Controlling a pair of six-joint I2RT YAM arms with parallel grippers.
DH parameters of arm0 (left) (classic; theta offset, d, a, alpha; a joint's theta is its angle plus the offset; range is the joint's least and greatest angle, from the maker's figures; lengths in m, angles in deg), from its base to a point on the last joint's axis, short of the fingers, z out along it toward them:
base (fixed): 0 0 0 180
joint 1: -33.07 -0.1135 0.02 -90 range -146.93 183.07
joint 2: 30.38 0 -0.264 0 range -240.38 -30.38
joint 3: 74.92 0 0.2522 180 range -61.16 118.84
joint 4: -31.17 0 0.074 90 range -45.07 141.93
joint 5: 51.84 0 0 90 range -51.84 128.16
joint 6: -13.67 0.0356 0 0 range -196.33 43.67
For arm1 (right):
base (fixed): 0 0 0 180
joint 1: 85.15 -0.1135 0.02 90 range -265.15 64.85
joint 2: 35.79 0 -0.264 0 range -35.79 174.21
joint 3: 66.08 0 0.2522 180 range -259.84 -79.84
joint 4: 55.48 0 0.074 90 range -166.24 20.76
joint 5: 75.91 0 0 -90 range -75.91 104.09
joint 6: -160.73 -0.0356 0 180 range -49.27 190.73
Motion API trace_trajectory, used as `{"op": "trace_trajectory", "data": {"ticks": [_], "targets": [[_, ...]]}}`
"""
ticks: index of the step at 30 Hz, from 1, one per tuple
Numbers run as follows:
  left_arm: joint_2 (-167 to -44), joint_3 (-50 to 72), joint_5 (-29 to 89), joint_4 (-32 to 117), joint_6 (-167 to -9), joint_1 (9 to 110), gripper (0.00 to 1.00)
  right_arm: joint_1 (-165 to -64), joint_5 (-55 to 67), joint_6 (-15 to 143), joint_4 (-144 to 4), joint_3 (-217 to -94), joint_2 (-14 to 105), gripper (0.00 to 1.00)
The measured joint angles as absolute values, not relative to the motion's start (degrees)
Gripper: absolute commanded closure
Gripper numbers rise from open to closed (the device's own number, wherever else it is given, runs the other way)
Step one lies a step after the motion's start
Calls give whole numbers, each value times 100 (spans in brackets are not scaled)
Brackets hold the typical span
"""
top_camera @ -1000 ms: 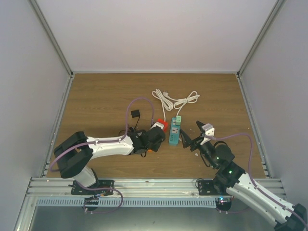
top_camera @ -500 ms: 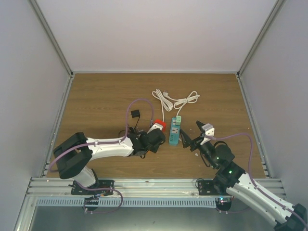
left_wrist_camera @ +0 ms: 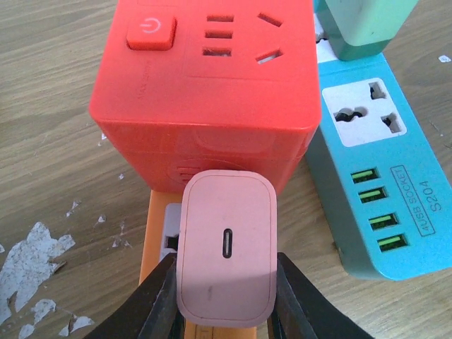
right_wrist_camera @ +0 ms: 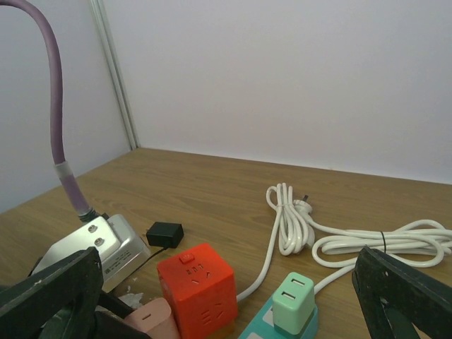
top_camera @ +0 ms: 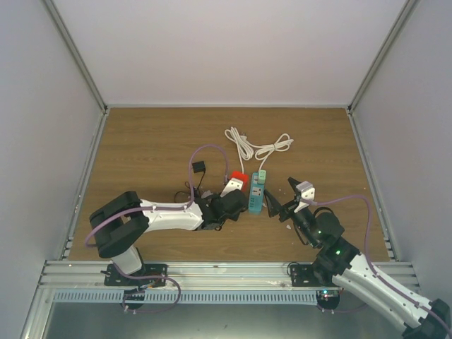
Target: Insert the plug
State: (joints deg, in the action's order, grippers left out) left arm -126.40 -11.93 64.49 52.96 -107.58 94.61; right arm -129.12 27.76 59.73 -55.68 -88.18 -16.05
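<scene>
My left gripper (left_wrist_camera: 226, 300) is shut on a pink charger plug (left_wrist_camera: 226, 254), its USB port facing the camera. The plug is over an orange power strip (left_wrist_camera: 157, 240), just in front of a red cube socket (left_wrist_camera: 205, 70). I cannot tell whether its prongs are in a socket. In the top view the left gripper (top_camera: 233, 203) is by the red cube (top_camera: 239, 179). My right gripper (top_camera: 280, 194) is open and empty, just right of the teal power strip (top_camera: 256, 192). The right wrist view shows the pink plug (right_wrist_camera: 150, 318) and the red cube (right_wrist_camera: 198, 286).
A mint-green adapter (left_wrist_camera: 364, 25) is plugged into the teal strip (left_wrist_camera: 367, 183). A coiled white cord (top_camera: 258, 147) lies behind it. A small black adapter (top_camera: 199, 167) with a thin lead lies to the left. White paint flecks (left_wrist_camera: 32, 265) mark the wood.
My left arm has moved right with the pink plug, closer to the teal strip. The red cube has shifted slightly away from the arms. The right arm has not moved.
</scene>
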Motion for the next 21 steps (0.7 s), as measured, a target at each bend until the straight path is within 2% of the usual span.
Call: {"op": "trace_trajectory", "data": {"ticks": [1, 2, 5, 6, 8, 10, 15, 21], "targets": [[-12658, -1191, 6470, 5262, -10782, 9470, 95, -12912, 2776, 5973, -5568, -8818, -1605, 0], [-12658, -1191, 6484, 5257, -10788, 9476, 84, -12912, 2776, 5975, -5568, -8818, -1605, 0], [-12597, -1215, 6451, 5246, -10810, 9472, 30, -12912, 2776, 5975, -5570, -8818, -1605, 1], [-12533, -1232, 6318, 5277, -10826, 9455, 19, -12912, 2776, 5973, -5570, -8818, -1605, 0], [-12485, -1350, 6217, 5430, -10793, 9483, 5, -12912, 2776, 5975, -5572, -8818, -1605, 0], [-12297, -1359, 5944, 5760, -10817, 9520, 1, -12912, 2779, 5973, -5574, -8818, -1603, 0], [-11956, -1473, 5627, 6761, -10780, 9522, 1, -12905, 2779, 5975, -5581, -8816, -1598, 0], [-10560, -1473, 5461, 7194, -10627, 9225, 1, -12905, 2776, 5975, -5581, -8816, -1596, 1]]}}
